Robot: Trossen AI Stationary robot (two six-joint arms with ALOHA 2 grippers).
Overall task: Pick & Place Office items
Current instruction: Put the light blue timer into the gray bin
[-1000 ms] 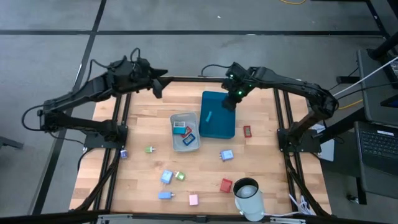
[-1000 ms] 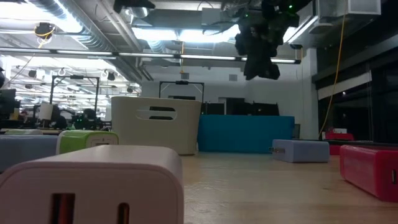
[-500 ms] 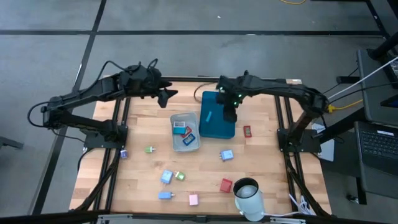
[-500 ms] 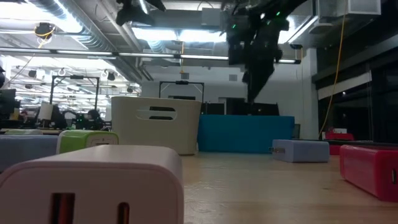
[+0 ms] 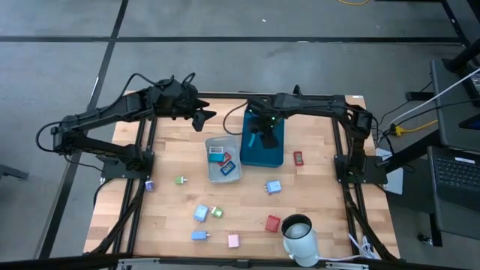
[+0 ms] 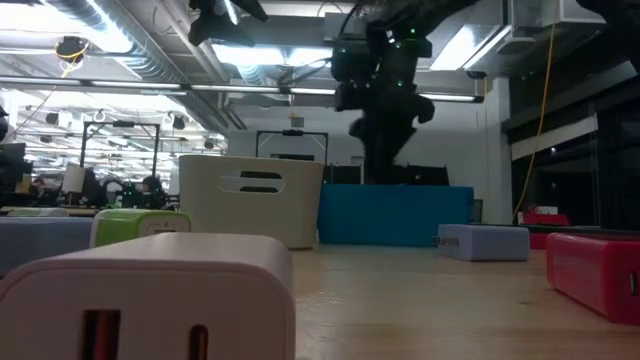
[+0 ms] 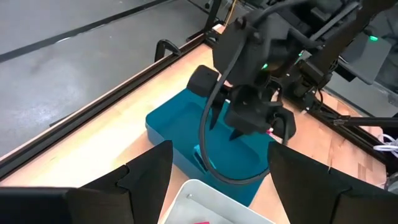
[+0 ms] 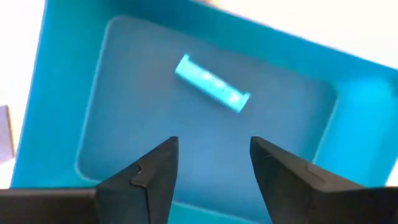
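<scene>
The right gripper (image 5: 262,139) hangs over the teal tray (image 5: 273,154), fingers parted and empty; it should go on down and grip the light blue piece. The left gripper (image 5: 202,118), fingers apart, waits at eleven o'clock.

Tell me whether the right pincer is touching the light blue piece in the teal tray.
Apart. The right wrist view shows the right pincer open, with bare tray floor between its fingertips and the light blue piece.

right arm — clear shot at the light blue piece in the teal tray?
Probably yes. The right gripper hangs over the teal tray, fingers open and empty, and the light blue piece lies alone on the tray floor beneath them.
</scene>
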